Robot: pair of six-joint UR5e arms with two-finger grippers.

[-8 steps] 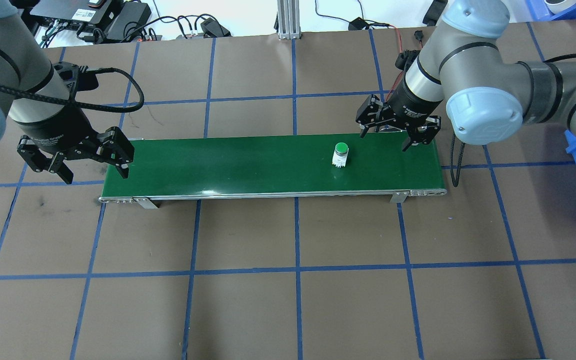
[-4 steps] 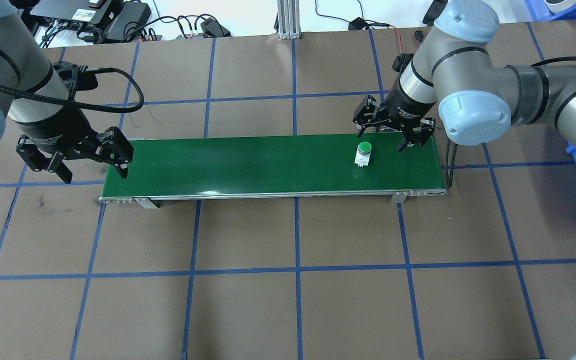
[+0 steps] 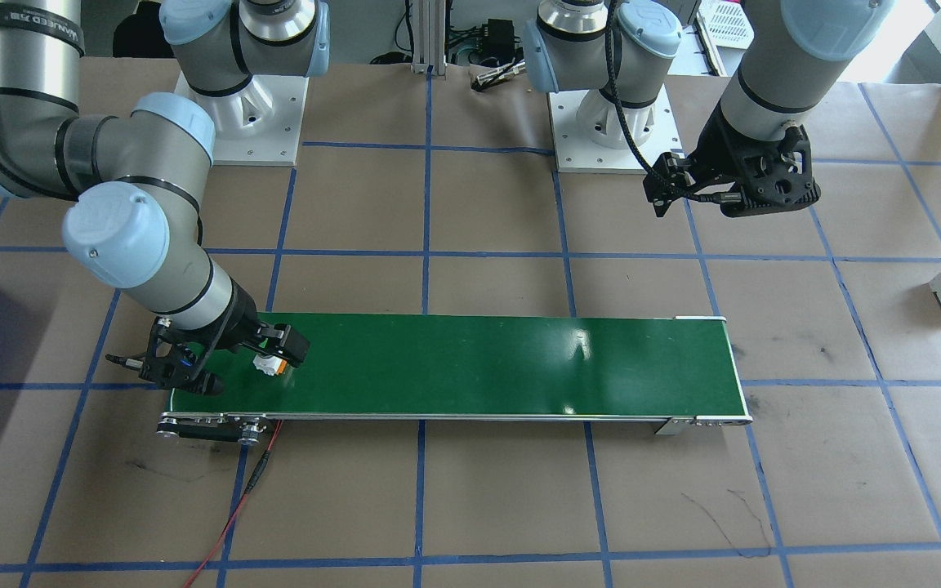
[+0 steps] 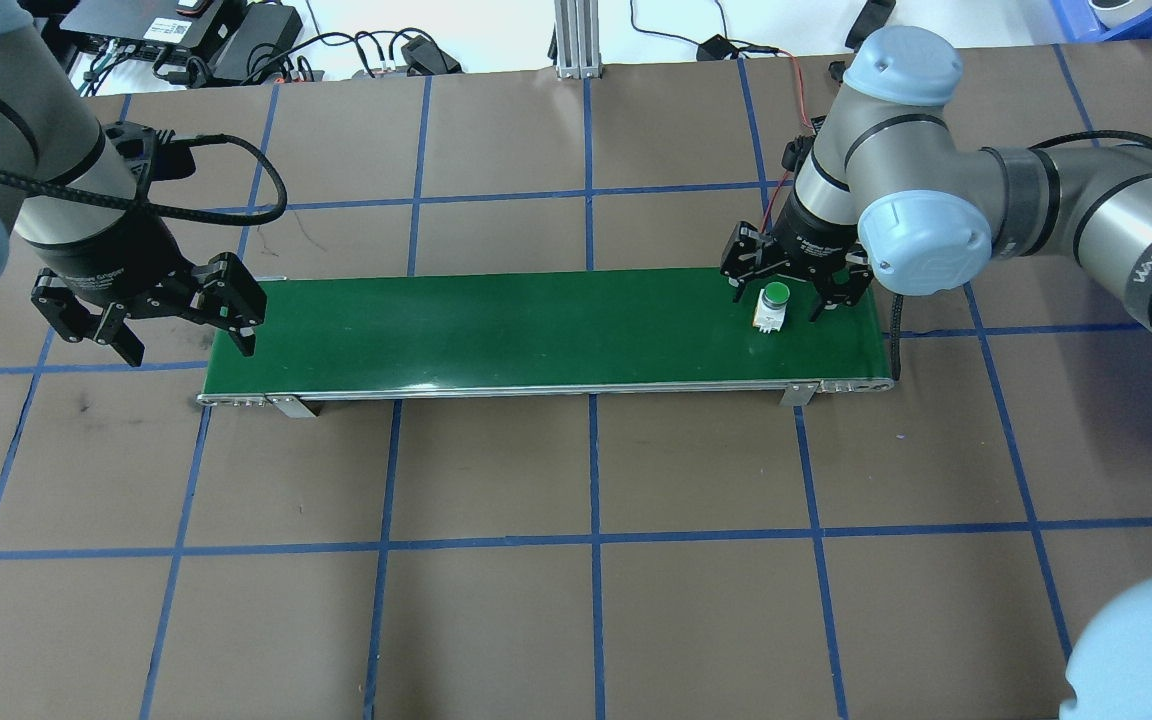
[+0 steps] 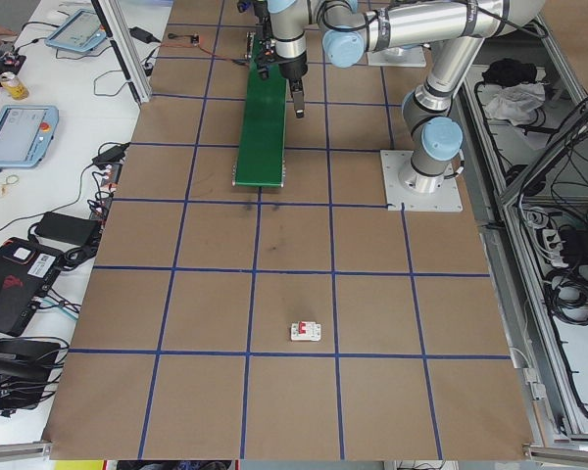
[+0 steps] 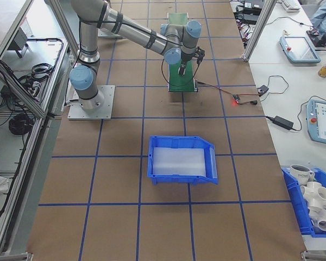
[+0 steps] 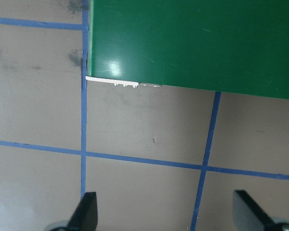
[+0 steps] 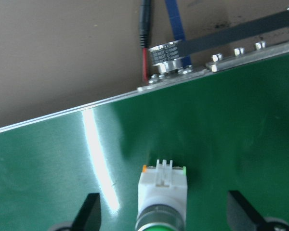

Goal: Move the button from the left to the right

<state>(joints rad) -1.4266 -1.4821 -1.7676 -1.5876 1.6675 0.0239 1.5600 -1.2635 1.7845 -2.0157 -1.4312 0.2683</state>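
Straddling the button (image 4: 772, 305) on the conveyor belt's (image 4: 536, 330) right end, right hand (image 4: 795, 297) spread, not touching it. Left hand (image 4: 176, 335) spread over the table beside the belt's left end.

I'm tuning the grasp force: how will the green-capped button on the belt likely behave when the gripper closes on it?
The button looks like rigid plastic, so probably stiff. Its blocky body offers flat sides to the open right gripper. Small, so likely light; a one-sided touch might slide it on the glossy belt.
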